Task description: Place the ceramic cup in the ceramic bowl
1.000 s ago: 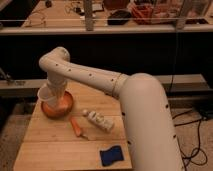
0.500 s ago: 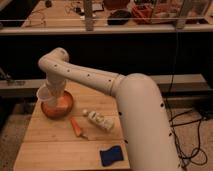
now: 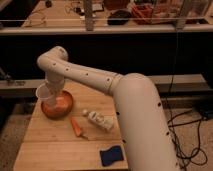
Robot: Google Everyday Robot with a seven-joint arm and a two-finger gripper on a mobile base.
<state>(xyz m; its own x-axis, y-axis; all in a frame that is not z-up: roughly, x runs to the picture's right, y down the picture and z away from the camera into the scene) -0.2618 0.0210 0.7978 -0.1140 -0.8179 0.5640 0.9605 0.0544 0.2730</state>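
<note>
cup at the bowl's edge, release not confirmed

from where i stand, the job looks nearly done. the ceramic cup [image 3: 43, 93] sits at the left rim of the ceramic bowl [image 3: 64, 106], partly over it and close against the end of the arm [image 3: 100, 82]. i cannot make out whether it rests in the dish or hangs just above. the tool [image 3: 50, 89] is down there too, tucked behind the wrist at the cup's side. whether it is wide, narrow or gripping the cup, i cannot tell. what is left, i judge, is to settle the cup inside, let go and lift away.

the cup is plain white, round, with no handle. the bowl is shallow and plate-like, a glossy orange-brown, clearly wider than the cup. both are on a pale wooden counter [image 3: 50, 145] with visible plank lines. nearer me lie an orange carrot-shaped thing [image 3: 76, 126], a white tube-like bottle [image 3: 98, 120] on its side, and a soft blue cloth [image 3: 111, 155], all apart from the bowl.
</note>
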